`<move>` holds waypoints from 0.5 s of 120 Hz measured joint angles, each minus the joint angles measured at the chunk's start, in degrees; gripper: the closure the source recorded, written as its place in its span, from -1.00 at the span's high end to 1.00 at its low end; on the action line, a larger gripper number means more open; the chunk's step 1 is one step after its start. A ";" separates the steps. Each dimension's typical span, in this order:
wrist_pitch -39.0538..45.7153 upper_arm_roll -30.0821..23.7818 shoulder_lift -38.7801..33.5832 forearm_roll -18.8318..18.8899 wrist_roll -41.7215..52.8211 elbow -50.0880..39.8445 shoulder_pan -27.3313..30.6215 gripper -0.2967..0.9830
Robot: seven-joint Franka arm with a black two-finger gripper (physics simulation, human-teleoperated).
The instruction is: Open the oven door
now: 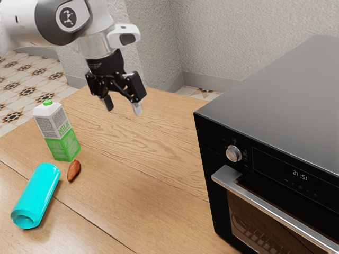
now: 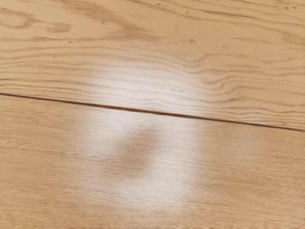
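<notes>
Oven dr (image 1: 257,225) shut | hand (image 1: 124,110) wide, over tbl (image 1: 164,153) | cyan cyl (image 1: 37,196) nr milk ctn (image 1: 57,131)

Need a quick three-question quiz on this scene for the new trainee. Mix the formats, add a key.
1. True or false: the gripper hangs with its fingers apart, away from the oven handle.

2. Which of these stands upright on the table?
A) the cyan cylinder
B) the milk carton
C) the brown nut

3. Fill in the blank: the oven door is now ____.

Key: 1. true; 2. B; 3. shut
</notes>
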 joint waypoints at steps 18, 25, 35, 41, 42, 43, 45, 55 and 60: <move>-0.54 0.38 -1.64 -0.67 0.23 1.80 0.47 0.53; -1.27 -4.81 -11.32 -1.99 6.22 5.57 5.70 0.54; -2.47 -22.36 -23.60 -2.45 15.26 -4.02 3.59 0.54; 1.53 -27.04 -35.69 -4.70 21.85 -19.51 -5.02 0.53; 2.28 -27.47 -37.18 -5.12 22.96 -21.53 -6.42 0.53; 3.05 -27.85 -38.53 -5.52 24.05 -23.35 -8.02 0.53; 4.54 -28.48 -40.70 -6.23 26.20 -26.34 -10.76 0.53; 12.01 -30.93 -44.00 -8.75 36.06 -34.05 -19.47 0.54; 15.49 -33.52 -39.68 -9.17 40.37 -32.89 -20.92 0.54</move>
